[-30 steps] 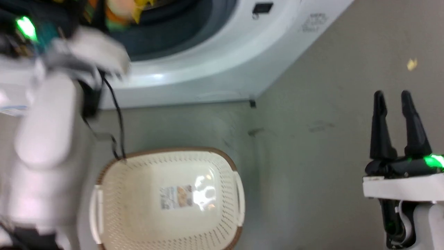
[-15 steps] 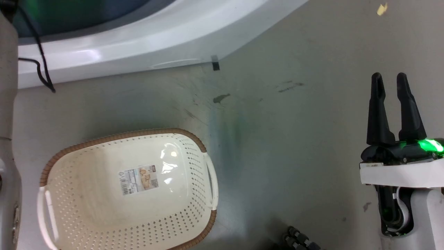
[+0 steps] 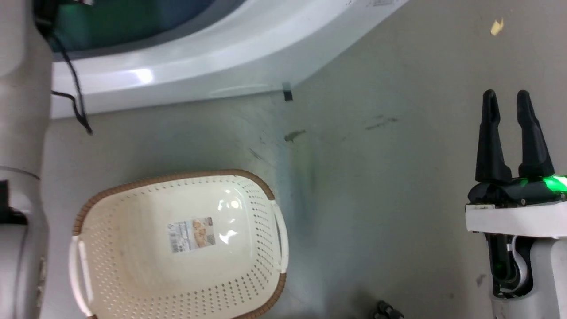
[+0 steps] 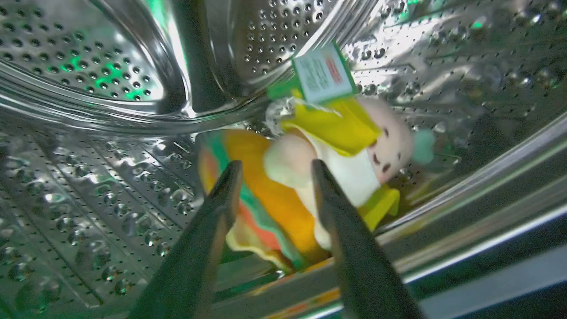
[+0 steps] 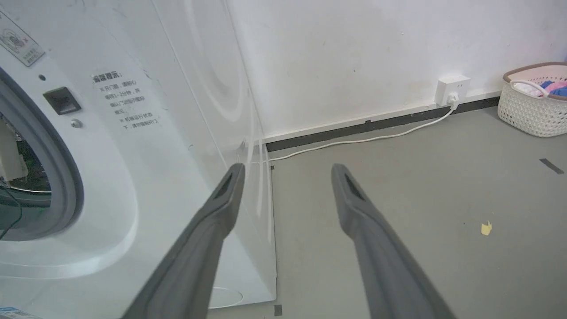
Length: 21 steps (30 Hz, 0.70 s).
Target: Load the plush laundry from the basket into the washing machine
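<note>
Plush laundry (image 4: 310,177) now inside drum (image 4: 88,57), beyond parted left claw (image 4: 275,163).

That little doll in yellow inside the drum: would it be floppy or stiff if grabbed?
Probably floppy: the doll looks soft-stuffed and slumps against the orange plush. Likely light for its size. Its cloth clothes should grip, not slip.

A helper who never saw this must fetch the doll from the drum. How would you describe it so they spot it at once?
Look inside the washing machine, in its shiny steel drum. Two soft toys lie together; the doll is the pale pink one with a face and yellow clothes, not the round orange plush with the green band.
</note>
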Motion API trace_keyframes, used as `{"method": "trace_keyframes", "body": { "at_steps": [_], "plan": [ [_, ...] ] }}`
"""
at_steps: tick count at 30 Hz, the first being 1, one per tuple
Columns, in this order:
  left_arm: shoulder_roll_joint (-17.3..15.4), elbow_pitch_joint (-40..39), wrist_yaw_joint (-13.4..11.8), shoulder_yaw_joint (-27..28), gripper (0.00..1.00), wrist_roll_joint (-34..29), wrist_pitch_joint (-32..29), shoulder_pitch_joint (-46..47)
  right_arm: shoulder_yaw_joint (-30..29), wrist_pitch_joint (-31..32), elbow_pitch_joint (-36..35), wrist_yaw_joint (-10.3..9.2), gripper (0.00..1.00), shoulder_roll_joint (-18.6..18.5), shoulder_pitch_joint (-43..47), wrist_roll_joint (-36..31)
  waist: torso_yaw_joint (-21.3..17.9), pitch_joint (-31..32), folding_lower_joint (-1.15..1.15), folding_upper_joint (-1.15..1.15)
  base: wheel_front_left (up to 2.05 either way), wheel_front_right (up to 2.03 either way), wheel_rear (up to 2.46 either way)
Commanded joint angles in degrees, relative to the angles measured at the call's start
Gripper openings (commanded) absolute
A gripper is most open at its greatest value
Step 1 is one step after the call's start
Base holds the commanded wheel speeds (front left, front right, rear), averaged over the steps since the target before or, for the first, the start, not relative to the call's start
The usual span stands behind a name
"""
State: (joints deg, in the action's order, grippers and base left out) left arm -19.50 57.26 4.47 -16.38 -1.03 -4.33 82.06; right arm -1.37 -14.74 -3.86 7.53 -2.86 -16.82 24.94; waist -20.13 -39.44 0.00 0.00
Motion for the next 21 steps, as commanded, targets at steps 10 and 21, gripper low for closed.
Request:
{"method": "trace_keyframes", "body": {
  "at_steps": [10,21],
  "plan": [
    [6.2,1.6,-0.2,1.5,1.0,5.9,17.3,-14.0,-2.8,-0.3,0.0,-0.04,1.0,0.0,3.8,-6.6,7.3,16.9,0.0,0.0,0.0,0.0,0.0],
    [12.1,-32.0,-1.1,7.6,1.0,12.0,19.3,-46.7,-2.5,-0.3,0.3,-0.04,1.0,0.0,10.8,-11.5,13.7,30.6,0.0,0.0,0.0,0.0,0.0]
  ]
}}
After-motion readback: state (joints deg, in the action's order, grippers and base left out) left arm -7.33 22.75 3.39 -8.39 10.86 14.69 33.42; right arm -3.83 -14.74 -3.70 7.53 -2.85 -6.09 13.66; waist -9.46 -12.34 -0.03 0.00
